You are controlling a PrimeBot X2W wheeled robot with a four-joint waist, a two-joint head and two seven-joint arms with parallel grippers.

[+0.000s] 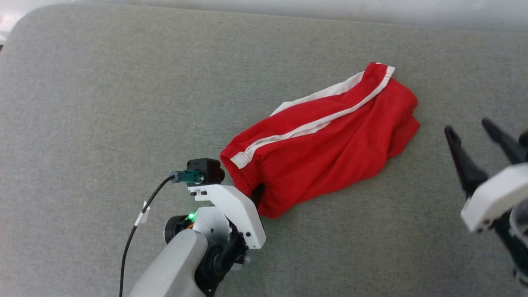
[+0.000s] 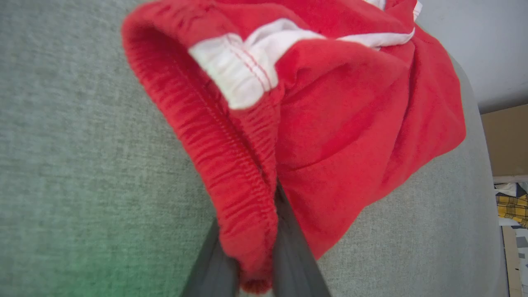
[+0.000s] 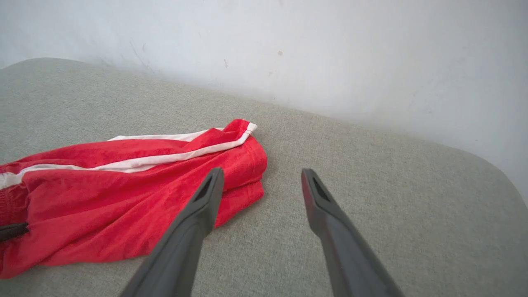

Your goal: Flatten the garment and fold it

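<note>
The garment (image 1: 330, 152) is a pair of red shorts with white side stripes, lying bunched and slanted on the grey fabric surface (image 1: 103, 103), waistband end nearest me. My left gripper (image 1: 258, 193) sits at that waistband end. In the left wrist view the ribbed elastic waistband (image 2: 231, 165) is pinched between the two grey fingers (image 2: 295, 255), so my left gripper (image 2: 258, 251) is shut on it. My right gripper (image 1: 466, 126) stands open to the right of the shorts' leg end, holding nothing. In the right wrist view the garment (image 3: 103, 198) lies left of the open right gripper (image 3: 262, 171).
A pale wall (image 3: 330, 49) rises behind the surface's rounded far edge. A cardboard box (image 2: 505, 140) and clutter show beyond the surface in the left wrist view. A black cable (image 1: 136, 231) trails from the left wrist.
</note>
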